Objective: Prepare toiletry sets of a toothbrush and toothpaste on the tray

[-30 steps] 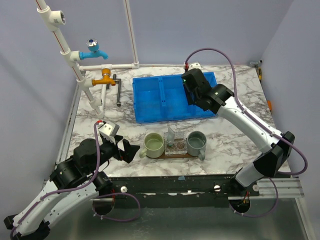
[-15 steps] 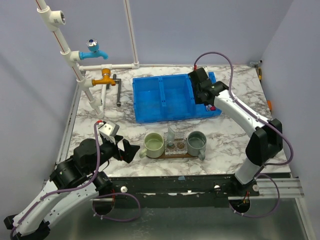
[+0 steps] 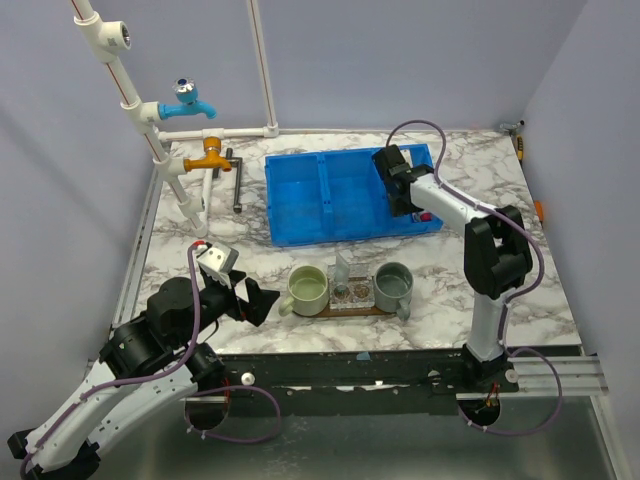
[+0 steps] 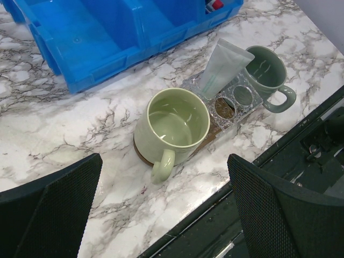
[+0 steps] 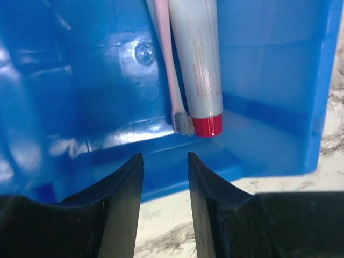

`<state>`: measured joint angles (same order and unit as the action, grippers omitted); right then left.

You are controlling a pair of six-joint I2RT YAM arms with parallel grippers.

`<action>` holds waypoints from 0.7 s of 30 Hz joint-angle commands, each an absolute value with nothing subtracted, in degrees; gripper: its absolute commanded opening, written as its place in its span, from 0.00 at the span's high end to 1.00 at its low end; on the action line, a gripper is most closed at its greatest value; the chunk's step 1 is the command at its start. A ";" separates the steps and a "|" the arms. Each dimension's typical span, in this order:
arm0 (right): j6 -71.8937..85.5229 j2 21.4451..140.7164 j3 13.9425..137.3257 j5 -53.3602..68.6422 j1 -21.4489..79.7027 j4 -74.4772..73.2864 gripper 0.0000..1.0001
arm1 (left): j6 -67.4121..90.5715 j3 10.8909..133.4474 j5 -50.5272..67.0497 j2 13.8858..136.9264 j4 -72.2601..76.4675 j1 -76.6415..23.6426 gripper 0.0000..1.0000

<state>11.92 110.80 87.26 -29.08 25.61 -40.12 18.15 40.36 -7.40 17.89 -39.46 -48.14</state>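
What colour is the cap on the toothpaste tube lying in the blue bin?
Red. The cap shows best in the right wrist view.

**White shells, black joints**

The left arm (image 3: 95,405) and right arm (image 3: 452,205) share white link covers and black joint housings, each with a purple cable (image 3: 203,300). The left gripper (image 3: 262,300) has black, finely dotted fingers (image 4: 54,209); the right gripper (image 5: 165,161) looks smooth black.

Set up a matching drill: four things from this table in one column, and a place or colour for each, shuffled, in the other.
Column one:
1. toothbrush
2. pale mug
3. upper tap
4. tube between mugs

Column two:
a. blue
b. leaning in the clear holder
c. lying in the bin
d. on the tray, at its left end

Pairs: 1-c, 2-d, 3-a, 4-b.
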 commanded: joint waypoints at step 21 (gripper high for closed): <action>10.63 122.39 95.74 -34.75 19.17 -38.03 0.54 | 17.58 39.84 -9.05 17.71 -39.81 -48.25 0.01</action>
<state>11.20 120.66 93.73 -32.45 20.25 -39.20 18.09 40.36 -8.03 17.91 -39.46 -48.12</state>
